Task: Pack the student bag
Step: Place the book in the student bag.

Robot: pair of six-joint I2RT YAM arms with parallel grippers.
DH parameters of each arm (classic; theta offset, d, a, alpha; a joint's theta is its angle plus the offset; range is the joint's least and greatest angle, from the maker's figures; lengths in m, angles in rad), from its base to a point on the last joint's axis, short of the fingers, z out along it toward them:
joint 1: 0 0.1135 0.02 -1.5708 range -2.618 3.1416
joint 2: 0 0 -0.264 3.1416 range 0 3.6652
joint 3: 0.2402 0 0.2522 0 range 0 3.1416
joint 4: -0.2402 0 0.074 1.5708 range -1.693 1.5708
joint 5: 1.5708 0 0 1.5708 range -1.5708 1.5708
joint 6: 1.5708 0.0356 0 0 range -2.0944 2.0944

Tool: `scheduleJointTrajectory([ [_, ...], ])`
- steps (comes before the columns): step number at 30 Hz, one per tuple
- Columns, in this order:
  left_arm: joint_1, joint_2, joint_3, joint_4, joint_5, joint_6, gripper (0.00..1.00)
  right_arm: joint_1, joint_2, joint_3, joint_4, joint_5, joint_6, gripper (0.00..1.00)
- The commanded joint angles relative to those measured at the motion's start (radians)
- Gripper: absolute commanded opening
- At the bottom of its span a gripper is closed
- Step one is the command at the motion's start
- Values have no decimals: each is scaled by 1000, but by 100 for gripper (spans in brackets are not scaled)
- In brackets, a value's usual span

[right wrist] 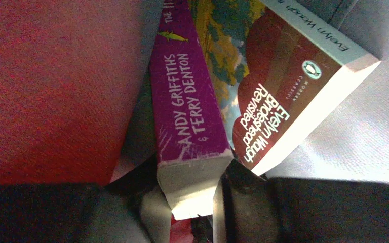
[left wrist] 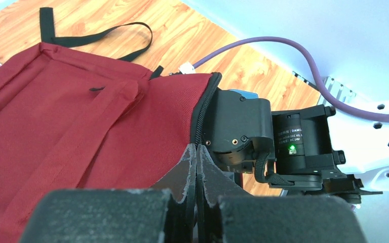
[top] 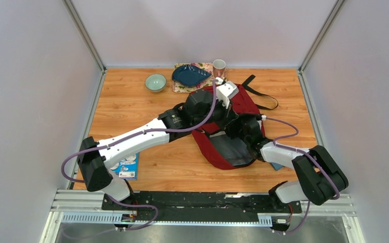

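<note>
The student bag [top: 214, 152], dark red with black zipper trim, lies mid-table with its mouth facing the arms. My left gripper [top: 230, 116] is shut on the zipper edge of the bag's [left wrist: 71, 116] mouth, and in the left wrist view the fingertips [left wrist: 196, 152] are pressed together right at that trim. My right gripper [top: 240, 132] reaches into the mouth. It [right wrist: 192, 182] is slightly open at the lower end of a purple paperback [right wrist: 187, 101]. A brown-covered paperback [right wrist: 283, 91] leans beside it against the pale lining, with the bag's red wall [right wrist: 45, 86] on the left.
A teal bowl [top: 155, 82], a dark blue pouch on a patterned mat [top: 191, 75] and a cup [top: 219, 67] stand at the back. A blue booklet [top: 126, 166] lies under my left arm. Black straps [top: 261, 96] trail right of the bag. Enclosure walls ring the table.
</note>
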Motion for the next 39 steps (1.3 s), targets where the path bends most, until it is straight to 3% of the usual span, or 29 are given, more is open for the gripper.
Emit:
scheduleJointTrajectory([
  [1,-1,-66,-15,60,-10,-18,0,6,27,-14,-41,28,-95,36],
  [3,-1,-67,-32,65,-18,-20,0,4,37,-4,-86,9,-143,55],
  [6,-2,-67,-38,61,-17,-21,0,1,68,21,-189,-54,-233,64],
  [12,-1,-92,-75,62,-38,-17,0,1,-8,-37,-213,-71,-301,71],
  [17,-1,-105,-90,71,-52,-15,0,2,-120,-56,-313,-52,-330,70],
  [20,-1,-109,-94,73,-47,-17,0,1,-189,-79,-344,-25,-342,60],
  [21,1,-109,-94,74,-46,-17,0,2,-218,-80,-351,-11,-348,48],
  [24,-1,-110,-98,77,-44,-20,0,1,-243,-88,-353,18,-355,25],
  [27,1,-110,-98,77,-41,-21,0,2,-236,-64,-365,26,-367,7],
  [32,-1,-118,-103,77,-46,-23,0,-1,-141,4,-359,32,-384,0],
  [39,-1,-125,-110,70,-44,-29,0,-2,-35,76,-213,24,-424,0],
])
